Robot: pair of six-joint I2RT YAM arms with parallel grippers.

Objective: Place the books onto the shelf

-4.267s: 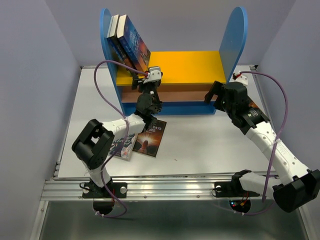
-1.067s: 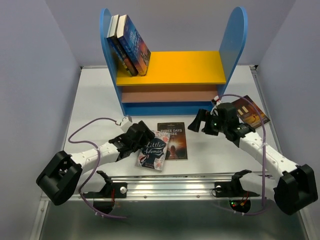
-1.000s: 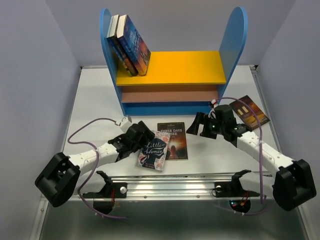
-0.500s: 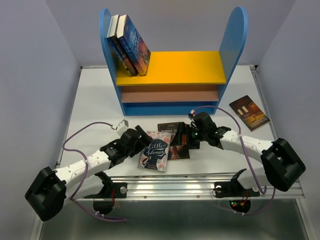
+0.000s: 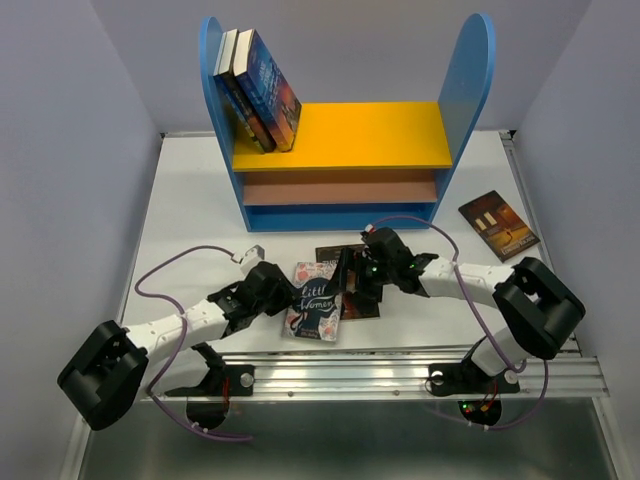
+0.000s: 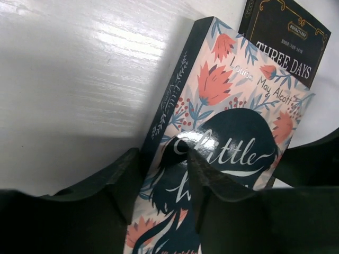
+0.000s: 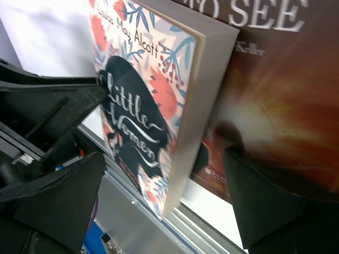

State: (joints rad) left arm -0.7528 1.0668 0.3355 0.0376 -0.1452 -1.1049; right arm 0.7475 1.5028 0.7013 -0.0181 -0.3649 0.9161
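1. Where the left fingers (image 6: 95,211) sit, they stand half open about the dark spine edge of the pale floral paperback Little Women (image 6: 233,100). One is beside the spine and one lies on the cover. Whether they pinch it firmly I cannot tell.
2. The right fingers (image 7: 265,211) are spread wide and hold nothing. They straddle that book's pale page edge from the other side, with one tip over the dark, sunset-covered paperback Three Days to See (image 7: 275,95).
3. Little Women lies near the front of the white worktop (image 5: 190,220), its page edge overlapping and propped on Three Days to See.
4. To pick it up well, I judge the left fingers need a deep bite along the spine. The right fingers should steady the page edge so the thin book neither slides nor fans open.
5. The metal rail (image 5: 400,372) runs near the book's front end, so the lift should go up and away from it.
6. The small shelf (image 5: 370,135), with blue side panels and a yellow top board, stands well apart at the back. Two dark paperbacks (image 5: 255,90) lean against its left panel, and the board is bare to their right. A brown-orange paperback (image 5: 498,225) lies well apart on the right.
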